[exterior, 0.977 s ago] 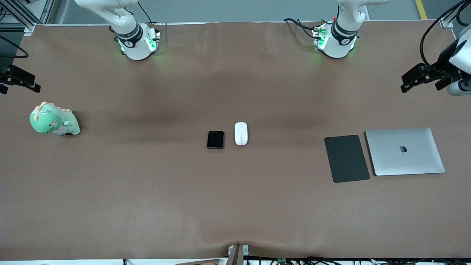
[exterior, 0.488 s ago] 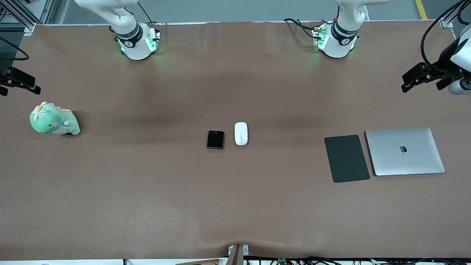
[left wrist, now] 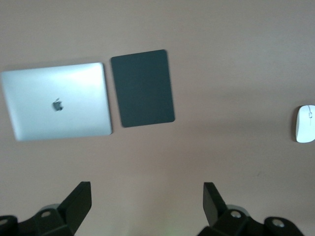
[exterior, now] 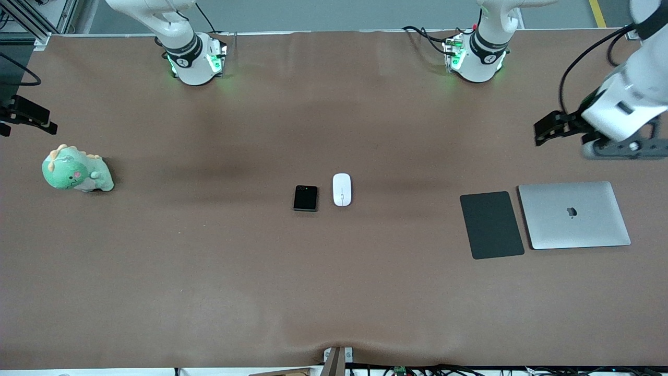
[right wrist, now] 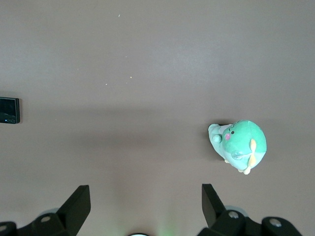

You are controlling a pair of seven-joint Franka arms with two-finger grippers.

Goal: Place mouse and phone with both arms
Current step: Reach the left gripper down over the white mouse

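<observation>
The white mouse (exterior: 342, 189) and the black phone (exterior: 305, 198) lie side by side at the middle of the brown table, the mouse toward the left arm's end. The mouse also shows in the left wrist view (left wrist: 305, 123), the phone's edge in the right wrist view (right wrist: 9, 110). My left gripper (exterior: 545, 130) is open and empty, up in the air over bare table near the laptop; its fingers (left wrist: 78, 201) frame bare table. My right gripper (exterior: 23, 115) is open and empty over the table's edge near the plush toy; its fingers (right wrist: 78, 204) frame bare table.
A dark grey mat (exterior: 491, 224) and a closed silver laptop (exterior: 573, 214) lie side by side toward the left arm's end. A green plush dinosaur (exterior: 75, 170) sits toward the right arm's end. The arm bases (exterior: 194, 60) stand along the table's back edge.
My left arm has swung in over the table toward the mat and laptop. My right gripper, the mouse and the phone have not moved.
</observation>
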